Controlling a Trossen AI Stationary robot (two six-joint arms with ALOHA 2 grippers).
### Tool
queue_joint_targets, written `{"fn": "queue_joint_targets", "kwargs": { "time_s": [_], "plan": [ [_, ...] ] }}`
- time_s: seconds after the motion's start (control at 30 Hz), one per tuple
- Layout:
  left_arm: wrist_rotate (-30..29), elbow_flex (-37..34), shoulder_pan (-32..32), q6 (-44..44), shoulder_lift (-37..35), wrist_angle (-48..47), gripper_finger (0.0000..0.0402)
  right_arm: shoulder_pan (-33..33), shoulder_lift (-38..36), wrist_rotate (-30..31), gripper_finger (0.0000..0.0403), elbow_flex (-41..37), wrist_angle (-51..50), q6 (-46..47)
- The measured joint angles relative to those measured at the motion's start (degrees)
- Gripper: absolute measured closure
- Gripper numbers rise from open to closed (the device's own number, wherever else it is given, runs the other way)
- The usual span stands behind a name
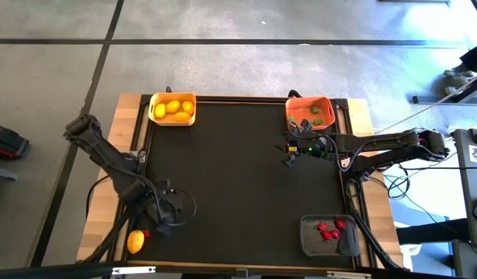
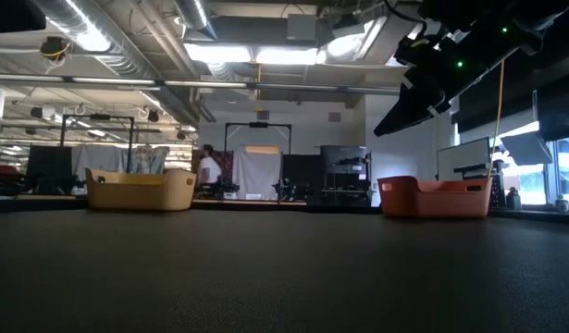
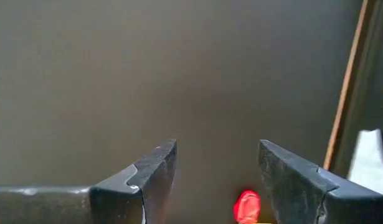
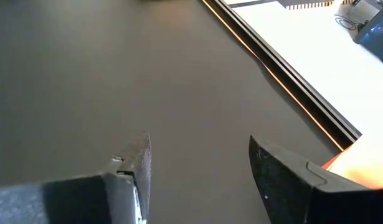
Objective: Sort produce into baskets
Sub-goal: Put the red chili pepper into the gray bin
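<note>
Red and tiny, the smooth toy piece (image 3: 248, 206) is judged light and slippery, best pinched across its middle by the spread, empty left gripper (image 3: 217, 180).

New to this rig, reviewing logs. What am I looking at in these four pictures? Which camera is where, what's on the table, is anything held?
It is a two-armed robot at a black-topped table.

The high view looks straight down. The low view looks level across the tabletop. The two wrist views each look forward past one arm's own fingers.

The left gripper is near the front left corner, open and empty, with a small red piece showing between its fingers. A yellow lemon and a red piece lie loose beside it.

The right gripper hangs just in front of the orange-red basket, open and empty.

The yellow basket holds lemons, the orange-red one green pieces, the grey basket red pieces.
</note>
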Motion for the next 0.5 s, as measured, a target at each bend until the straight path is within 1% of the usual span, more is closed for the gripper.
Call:
{"fn": "queue_joint_targets", "kwargs": {
  "time_s": [0.13, 0.3, 0.5],
  "plan": [
    [-0.03, 0.0, -1.48, 1.32, 3.1, 0.04, 0.0187, 0.0, 0.0, 0.0, 0.0196, 0.0, -0.02, 0.02],
    [1.35, 0.0, -3.63, -2.3, 6.24, 0.26, 0.0197, 0.0, 0.0, -0.02, 0.0196, 0.0, -0.02, 0.06],
    [2.23, 0.0, -7.8, -5.77, 9.31, 0.44, 0.0202, 0.02, 0.0, -0.04, 0.0196, 0.0, -0.02, 0.15]
  ]
}}
